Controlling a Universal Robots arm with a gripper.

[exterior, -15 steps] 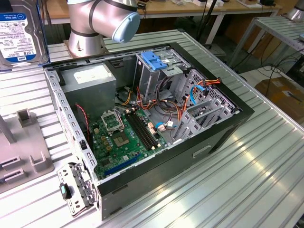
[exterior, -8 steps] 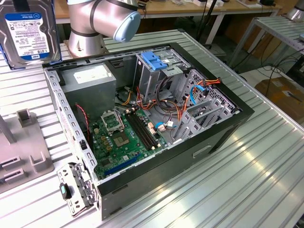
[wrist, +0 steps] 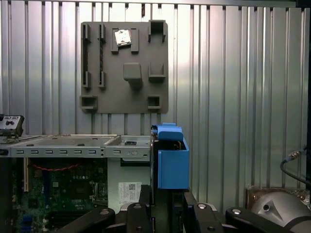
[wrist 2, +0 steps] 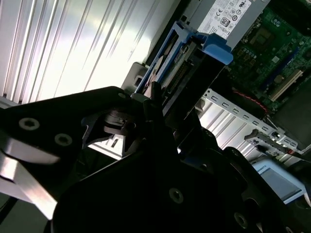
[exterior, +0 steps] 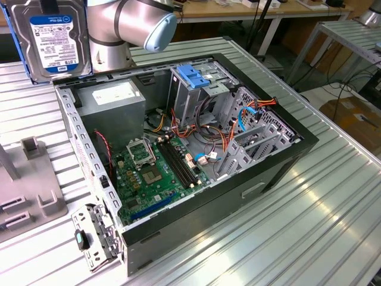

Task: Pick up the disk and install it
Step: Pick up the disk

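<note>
The disk (exterior: 52, 42), a silver drive with a blue-and-white label in a blue rail frame, hangs upright above the table at the exterior view's far left, beyond the back corner of the open computer case (exterior: 303, 143). In the first wrist view my gripper (wrist: 167, 196) is shut on the disk (wrist: 172, 162), seen edge-on with its blue frame outward, just outside the case wall. The second wrist view shows the disk (wrist 2: 177, 68) edge-on between the black fingers (wrist 2: 146, 116), beside the power supply (wrist 2: 228, 17).
Inside the case lie a green motherboard (exterior: 155, 173), the grey power-supply box (exterior: 116, 101), loose cables and a metal drive cage with a blue bracket (exterior: 193, 74). A grey fixture plate (exterior: 30, 190) sits on the ribbed table beside the case. My arm (exterior: 125, 24) stands behind.
</note>
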